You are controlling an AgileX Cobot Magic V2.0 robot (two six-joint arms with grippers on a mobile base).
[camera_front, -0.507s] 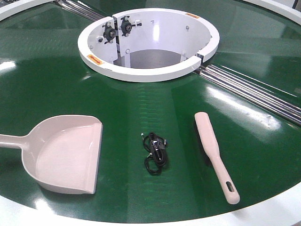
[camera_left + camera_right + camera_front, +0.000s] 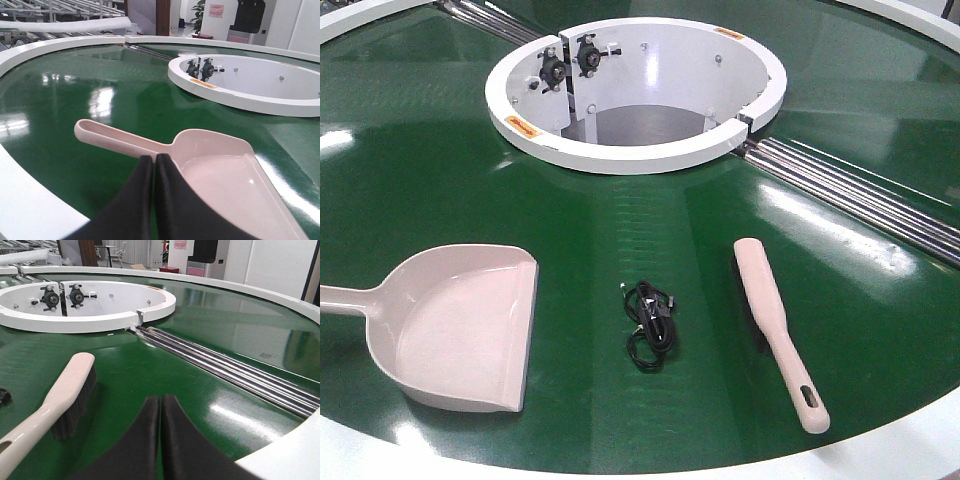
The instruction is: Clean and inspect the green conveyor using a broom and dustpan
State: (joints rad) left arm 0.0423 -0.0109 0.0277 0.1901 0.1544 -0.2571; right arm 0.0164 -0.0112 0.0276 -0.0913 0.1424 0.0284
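The green conveyor (image 2: 440, 190) rings a white hub (image 2: 635, 150). The beige dustpan (image 2: 460, 330) lies at the front left, its mouth facing right and its handle running off the left edge. The beige broom (image 2: 775, 320) lies at the front right, bristles down, slotted handle end nearest. A coiled black cable (image 2: 652, 325) lies between them. Neither gripper shows in the front view. My left gripper (image 2: 153, 159) is shut and empty, above the dustpan (image 2: 220, 170) near where its handle joins the scoop. My right gripper (image 2: 161, 400) is shut and empty, to the right of the broom (image 2: 60, 395).
Metal rollers (image 2: 860, 195) sit in a seam running from the hub to the right; they also show in the right wrist view (image 2: 225, 367). The white outer rim (image 2: 880, 455) borders the front edge. Bearing mounts (image 2: 570, 62) sit inside the hub.
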